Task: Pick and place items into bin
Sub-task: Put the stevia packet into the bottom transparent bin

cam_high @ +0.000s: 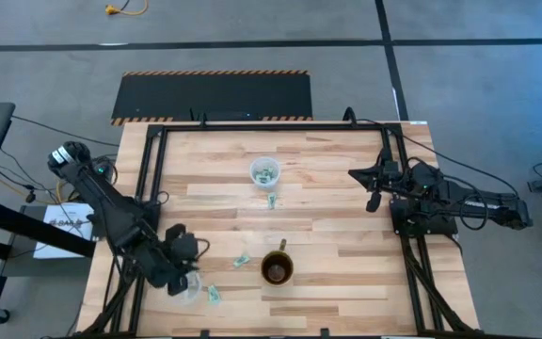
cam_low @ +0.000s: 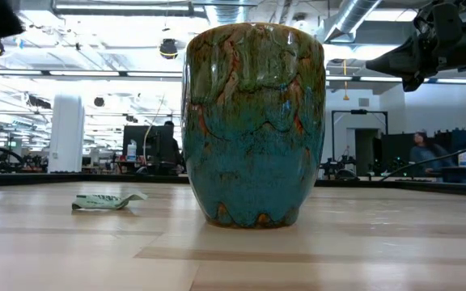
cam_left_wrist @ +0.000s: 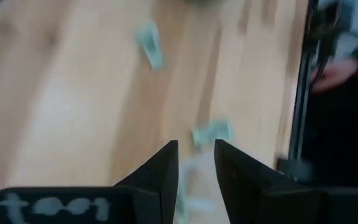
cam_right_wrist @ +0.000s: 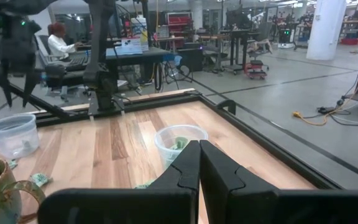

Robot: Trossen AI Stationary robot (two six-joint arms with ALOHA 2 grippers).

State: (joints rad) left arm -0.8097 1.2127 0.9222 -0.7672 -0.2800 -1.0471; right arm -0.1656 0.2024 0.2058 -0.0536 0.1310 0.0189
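Note:
Small green-and-white wrappers lie flat on the table: one (cam_high: 271, 200) beside a clear cup (cam_high: 264, 171) that holds more, one (cam_high: 243, 260) left of the brown mug (cam_high: 277, 268), one (cam_high: 214, 294) by the near edge. My left gripper (cam_high: 183, 282) is near the table's near-left corner, directly over a second clear cup (cam_high: 190, 288) with a green piece in it (cam_right_wrist: 27, 144). Its fingers are a little apart (cam_left_wrist: 196, 163), with the cup's pale blur between them. My right gripper (cam_high: 372, 196) hangs shut (cam_right_wrist: 199, 163) over the table's right side, touching nothing. My left gripper points down at the near-left clear cup (cam_left_wrist: 194, 186), fingers a little apart above its rim. Blur hides whether the fingers touch the cup or hold anything between them.
The glazed mug (cam_low: 253, 121) stands upright on the table's near middle, with a wrapper (cam_low: 103, 200) lying to its left. A black frame rail (cam_high: 252, 123) runs around the table's far and side edges. Bare wood lies between the mug and the right arm. People sit in the room beyond.

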